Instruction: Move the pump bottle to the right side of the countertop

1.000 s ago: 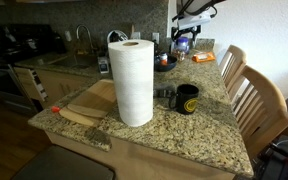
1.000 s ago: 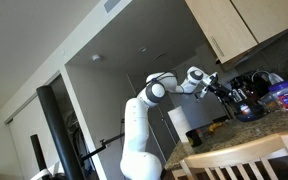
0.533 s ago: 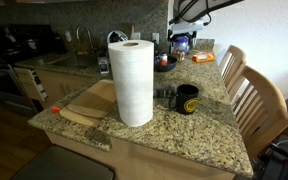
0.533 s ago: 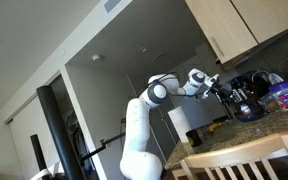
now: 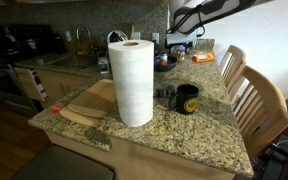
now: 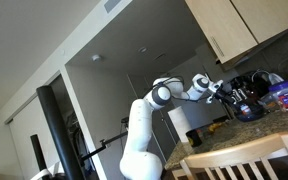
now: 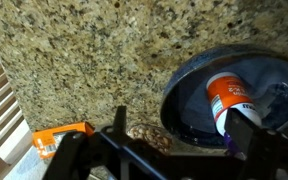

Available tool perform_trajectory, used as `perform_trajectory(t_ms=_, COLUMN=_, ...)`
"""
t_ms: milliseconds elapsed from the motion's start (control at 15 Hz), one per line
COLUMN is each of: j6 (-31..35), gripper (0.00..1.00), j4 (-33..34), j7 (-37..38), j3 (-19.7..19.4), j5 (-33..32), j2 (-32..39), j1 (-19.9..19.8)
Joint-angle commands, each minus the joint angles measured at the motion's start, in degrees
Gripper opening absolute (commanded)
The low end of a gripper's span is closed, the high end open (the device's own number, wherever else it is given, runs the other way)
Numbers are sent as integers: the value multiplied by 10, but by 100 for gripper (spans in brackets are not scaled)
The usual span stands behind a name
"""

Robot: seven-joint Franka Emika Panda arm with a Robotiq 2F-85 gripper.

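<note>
The pump bottle shows in no view. The speckled granite countertop (image 5: 184, 135) (image 7: 84, 50) fills the wrist view. My gripper (image 5: 177, 40) (image 6: 224, 88) hangs over the far end of the countertop. In the wrist view the gripper (image 7: 184, 140) is open, its dark fingers (image 7: 249, 130) wide apart with nothing between them. It hovers above the rim of a dark bowl (image 7: 184, 90) (image 5: 165, 62). An orange-and-white container (image 7: 229, 95) lies on its side in that bowl.
A tall paper-towel roll (image 5: 132, 80) stands mid-counter beside a wooden cutting board (image 5: 89, 100) and a black mug (image 5: 187, 98). An orange packet (image 5: 203, 58) (image 7: 59, 140) lies near the bowl, with a small speckled brown object (image 7: 149, 135). Wooden chairs (image 5: 254, 100) line one edge.
The arm has reached further out over the far end of the countertop, carrying the gripper a little toward the bowl. The jaws stay open.
</note>
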Motion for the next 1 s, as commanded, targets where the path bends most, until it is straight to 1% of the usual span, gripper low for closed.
perform_trajectory(t_ms=0, j6=9, gripper=100, j4=11, j7=33, j3=-23, j5=-13, j2=8, j1=29)
perform_trajectory(t_ms=133, j6=16, gripper=100, j4=26, j7=63, j3=-32, j5=-27, j2=21, j1=41)
perform_trajectory(t_ms=333, j6=-4, gripper=100, j4=50, j7=110, j3=-40, j5=-32, j2=42, j1=55)
perform_trajectory(t_ms=400, j6=4, gripper=100, j4=23, j7=86, j3=-32, j5=-22, j2=19, j1=50)
perform_trajectory(t_ms=600, j6=4, gripper=100, j4=35, j7=102, j3=-36, j5=-24, j2=33, j1=54)
perform_trajectory(t_ms=733, j6=4, gripper=100, j4=68, j7=197, j3=-60, j5=-36, j2=59, j1=64)
perform_trajectory(t_ms=933, j6=6, gripper=100, j4=100, j7=282, j3=-75, j5=-32, j2=87, j1=57)
